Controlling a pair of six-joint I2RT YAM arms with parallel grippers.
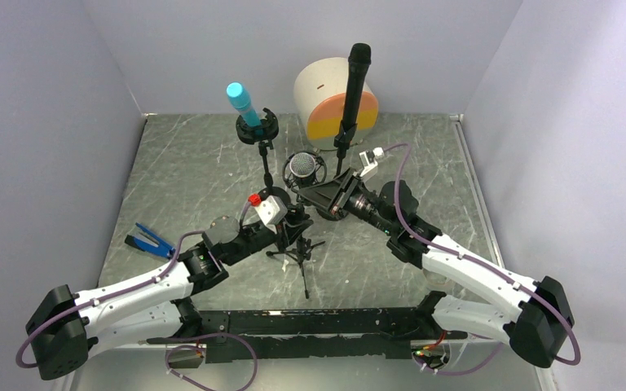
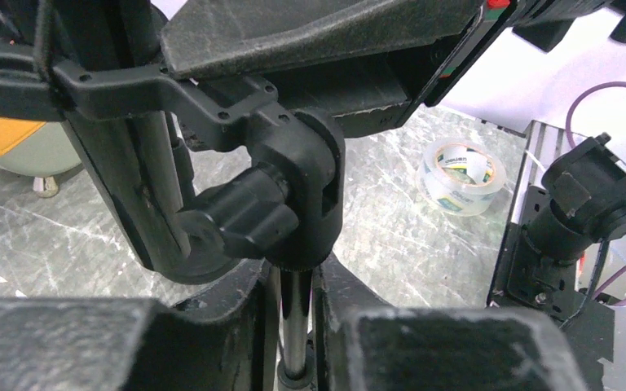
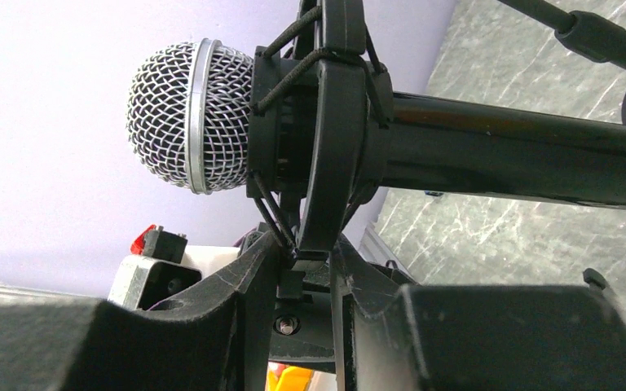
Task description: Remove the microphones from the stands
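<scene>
The microphone (image 1: 303, 167), with a silver mesh head and a black body, sits in a black shock-mount ring on the small tripod stand (image 1: 300, 254) at the table's middle. In the right wrist view its head (image 3: 187, 114) points left and the ring (image 3: 336, 122) circles its neck. My right gripper (image 3: 306, 269) is shut on the base of that ring, below the microphone; it also shows in the top view (image 1: 324, 195). My left gripper (image 2: 296, 285) is shut on the stand's metal pole (image 2: 295, 326), just under the black swivel joint (image 2: 301, 187); it also shows in the top view (image 1: 293, 223).
Behind stand a blue microphone (image 1: 243, 102) and a tall black microphone (image 1: 354, 81), each on its own stand. A white, orange and yellow cylinder (image 1: 336, 102) is at the back. A blue tool (image 1: 148, 240) lies at the left. A clear tape roll (image 2: 460, 175) lies on the table.
</scene>
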